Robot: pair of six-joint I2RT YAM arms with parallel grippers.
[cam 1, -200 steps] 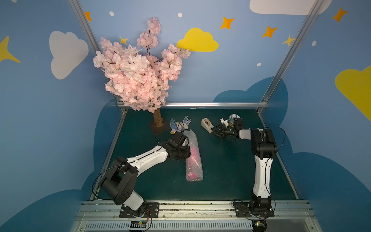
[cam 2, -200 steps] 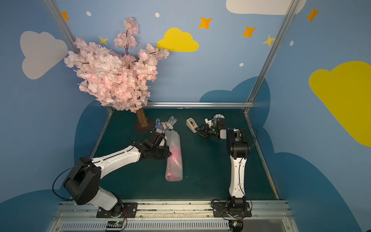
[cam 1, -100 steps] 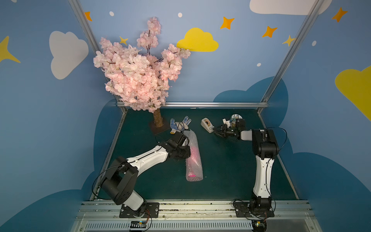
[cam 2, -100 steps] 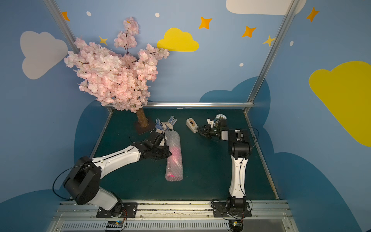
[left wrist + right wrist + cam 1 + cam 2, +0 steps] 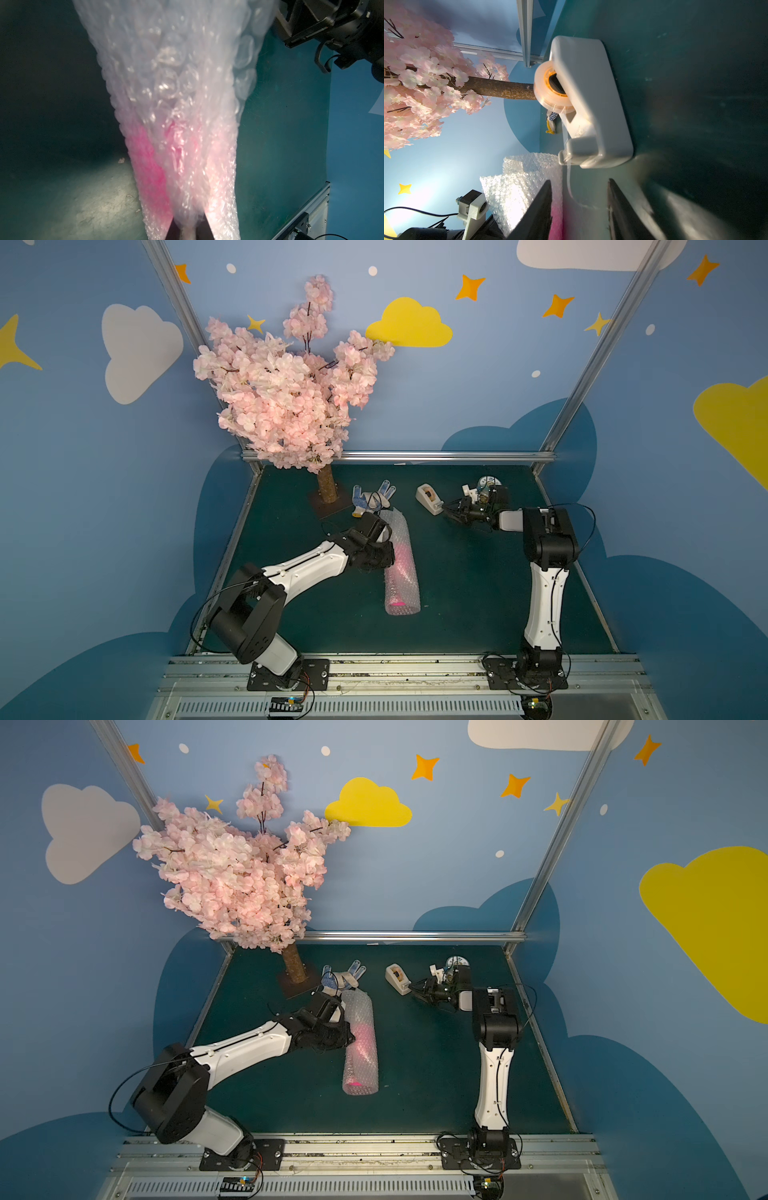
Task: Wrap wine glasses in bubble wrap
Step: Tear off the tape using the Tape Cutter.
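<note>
The bubble wrap [image 5: 402,572] [image 5: 362,1052] lies rolled into a tube on the green table, end pointing at the front edge. The wine glass [image 5: 398,603] [image 5: 355,1085] shows as a magenta blur through the film [image 5: 143,158]. My left gripper [image 5: 388,553] [image 5: 348,1038] [image 5: 188,226] is shut, pinching a fold of the bubble wrap on the roll's left side, about midway along. My right gripper [image 5: 447,512] [image 5: 414,992] [image 5: 579,182] is open at the cutter end of a white tape dispenser [image 5: 429,499] [image 5: 591,99]. A clear strip of tape hangs from the cutter between its fingers.
A blue-dotted glove [image 5: 372,499] lies just behind the roll. A pink blossom tree [image 5: 291,398] stands at the back left on a dark base. A small jar [image 5: 488,482] sits behind my right wrist. Metal rails edge the table.
My right gripper's jaws have narrowed a little beside the dispenser. The left arm and the roll have not moved.
</note>
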